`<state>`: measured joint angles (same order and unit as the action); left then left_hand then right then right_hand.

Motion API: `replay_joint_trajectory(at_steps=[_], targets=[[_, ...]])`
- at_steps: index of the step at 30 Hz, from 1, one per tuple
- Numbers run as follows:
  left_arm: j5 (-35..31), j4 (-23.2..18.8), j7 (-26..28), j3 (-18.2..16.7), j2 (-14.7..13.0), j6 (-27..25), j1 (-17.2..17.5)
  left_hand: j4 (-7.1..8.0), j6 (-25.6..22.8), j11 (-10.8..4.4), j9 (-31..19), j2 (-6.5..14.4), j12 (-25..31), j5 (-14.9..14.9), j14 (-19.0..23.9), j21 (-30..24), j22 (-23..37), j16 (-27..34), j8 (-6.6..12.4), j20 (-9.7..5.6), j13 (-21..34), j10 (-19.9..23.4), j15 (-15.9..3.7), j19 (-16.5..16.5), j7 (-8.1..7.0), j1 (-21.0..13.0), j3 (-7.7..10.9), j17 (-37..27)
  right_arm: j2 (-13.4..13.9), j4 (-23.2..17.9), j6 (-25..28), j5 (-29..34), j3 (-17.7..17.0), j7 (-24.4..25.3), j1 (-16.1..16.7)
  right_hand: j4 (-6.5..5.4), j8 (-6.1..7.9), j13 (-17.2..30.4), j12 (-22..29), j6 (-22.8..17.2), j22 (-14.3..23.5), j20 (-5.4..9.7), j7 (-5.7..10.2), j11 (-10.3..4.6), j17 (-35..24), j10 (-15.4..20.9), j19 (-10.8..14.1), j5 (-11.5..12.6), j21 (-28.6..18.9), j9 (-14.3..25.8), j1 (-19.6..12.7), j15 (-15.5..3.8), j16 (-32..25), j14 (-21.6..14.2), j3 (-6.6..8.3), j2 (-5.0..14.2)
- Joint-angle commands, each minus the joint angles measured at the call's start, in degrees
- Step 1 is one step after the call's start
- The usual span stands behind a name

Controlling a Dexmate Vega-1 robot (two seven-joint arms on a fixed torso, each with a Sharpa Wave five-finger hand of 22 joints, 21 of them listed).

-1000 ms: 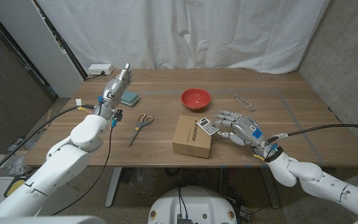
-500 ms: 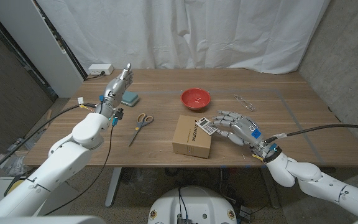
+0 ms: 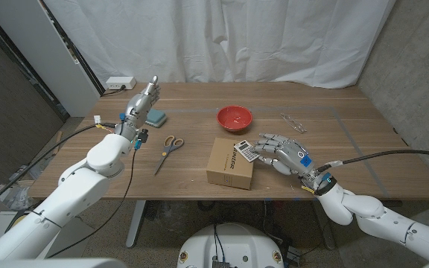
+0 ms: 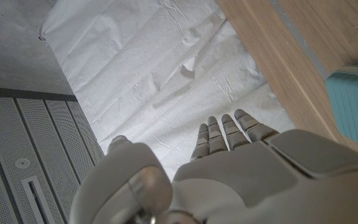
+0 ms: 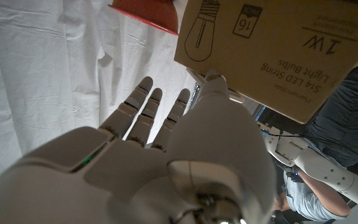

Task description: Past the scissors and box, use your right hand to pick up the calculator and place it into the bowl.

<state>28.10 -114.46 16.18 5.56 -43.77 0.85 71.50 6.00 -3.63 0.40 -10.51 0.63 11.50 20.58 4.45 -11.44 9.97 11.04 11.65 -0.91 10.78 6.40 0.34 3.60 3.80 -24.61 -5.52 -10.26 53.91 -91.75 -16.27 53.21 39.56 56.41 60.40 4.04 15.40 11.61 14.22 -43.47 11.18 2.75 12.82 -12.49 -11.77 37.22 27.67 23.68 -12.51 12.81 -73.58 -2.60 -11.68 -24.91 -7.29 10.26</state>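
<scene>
On my bench [image 3: 348, 141] the box [image 3: 230, 163] sits centre, the red bowl [image 3: 234, 116] beyond it. My right hand [image 3: 284, 153], fingers partly curled, reaches the calculator [image 3: 246, 151] on the box's right edge; whether it grips, I cannot tell. My left hand [image 3: 141, 100] stands open near the scissors [image 3: 169, 149].

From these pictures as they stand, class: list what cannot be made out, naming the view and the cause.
- Head view: whether the right hand grips the calculator; its fingers cover the contact.
- Head view: calculator keys, too small.
- Right wrist view: the bowl, cut off by the edge.
- Right wrist view: the box print, partly hidden by the hand.
</scene>
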Motion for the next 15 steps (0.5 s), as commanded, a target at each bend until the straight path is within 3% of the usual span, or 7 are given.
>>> replay_joint_trajectory(at_steps=[1, 8, 15], targets=[[0.2, -0.04, 0.12, 0.58, -0.41, -0.2, -0.37, -0.07, -0.4, 0.08, -0.33, 0.6, 0.16, 0.1, -0.06, 0.03, 0.31, -0.17, -0.18, -0.03, 0.15, 0.42, 0.28, -0.14, -0.12, -0.11, -0.52, -0.29, -0.11, 0.03, 0.5, 0.1, 0.1, 0.35, 0.37, -0.3, 1.66, 0.48, 1.1, -3.14, 0.07, 7.41, 0.0, -0.06, -0.31, 3.3, 0.97, -0.73, -0.51, 0.7, -0.44, -8.58, -0.75, -2.02, 0.93, -0.24], [0.24, 0.31, 0.0, 1.19, -0.47, -0.45, -1.08, -0.07, -0.4, 0.09, -0.33, 0.66, 0.13, 0.11, -0.08, 0.04, 0.31, -0.17, -0.19, -0.06, 0.15, 0.38, 0.24, -0.19, -0.16, -0.14, -0.6, -0.29, -0.22, 0.15, 0.65, -0.4, -0.12, 0.95, 0.58, -1.32, 3.96, 0.81, 2.44, -9.16, 0.1, 7.42, 0.04, -0.12, -0.54, 10.02, 3.12, -2.69, -1.35, 0.76, 0.05, -8.64, -1.62, -6.65, 2.53, -0.36], [0.31, 0.78, -0.28, 1.96, -0.45, -0.55, -2.18, -0.07, -0.43, -0.07, -0.33, 0.71, 0.11, 0.11, -0.15, 0.04, 0.31, -0.2, -0.19, 0.01, 0.15, 0.32, 0.26, -0.2, -0.2, -0.18, -0.68, -0.29, -0.06, -0.03, 0.46, -0.78, -0.59, 1.24, 0.42, -2.61, 4.84, 0.32, 2.29, -11.87, 0.16, 7.48, 0.03, -0.13, -0.62, 13.15, 4.73, -4.0, -1.88, 0.41, 1.54, -8.77, -2.01, -9.87, 2.86, -0.53]])
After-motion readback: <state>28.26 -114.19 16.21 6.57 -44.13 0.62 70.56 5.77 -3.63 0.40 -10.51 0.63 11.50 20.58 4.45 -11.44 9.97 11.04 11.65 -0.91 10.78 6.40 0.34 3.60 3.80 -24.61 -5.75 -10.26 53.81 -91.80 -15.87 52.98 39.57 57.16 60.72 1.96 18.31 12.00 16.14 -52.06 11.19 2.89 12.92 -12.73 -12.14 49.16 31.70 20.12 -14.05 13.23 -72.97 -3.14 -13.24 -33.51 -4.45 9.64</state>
